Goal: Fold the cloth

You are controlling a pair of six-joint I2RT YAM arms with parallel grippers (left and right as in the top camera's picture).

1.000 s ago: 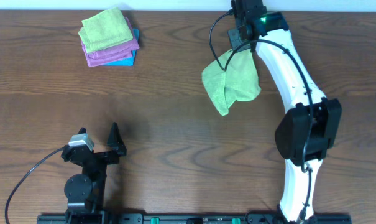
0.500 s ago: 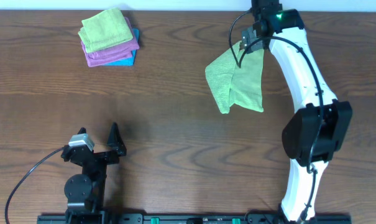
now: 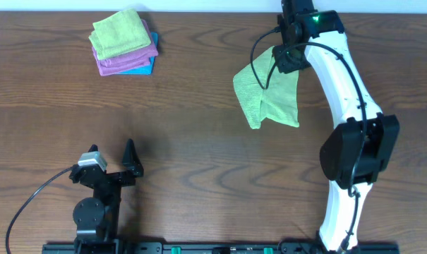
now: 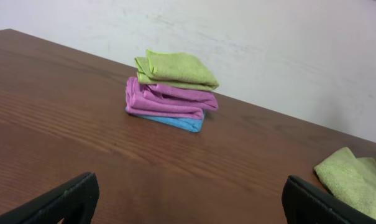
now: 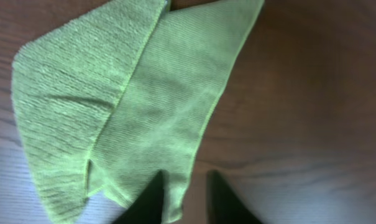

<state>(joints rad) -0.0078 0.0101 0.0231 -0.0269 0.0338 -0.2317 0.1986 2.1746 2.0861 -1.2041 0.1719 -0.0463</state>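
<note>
The cloth, lime-green terry, lies flat on the table at the far right, one side folded over itself. In the right wrist view the cloth fills the left half, and its near edge runs under my right gripper. The fingers stand a narrow gap apart, left one over the fabric, right one over bare wood, holding nothing. Seen from overhead, the right gripper hovers at the cloth's far edge. My left gripper is wide open and empty at the near left, far from the cloth.
A stack of folded cloths, green on purple on blue, sits at the far left of the table; the left wrist view shows that stack in front of a white wall. The right arm arches over the right side.
The cloth hung bunched from the shut right gripper a second ago. The gripper swung right, spread the cloth on the table and let it go; its fingers have since narrowed. The left arm stayed still.
</note>
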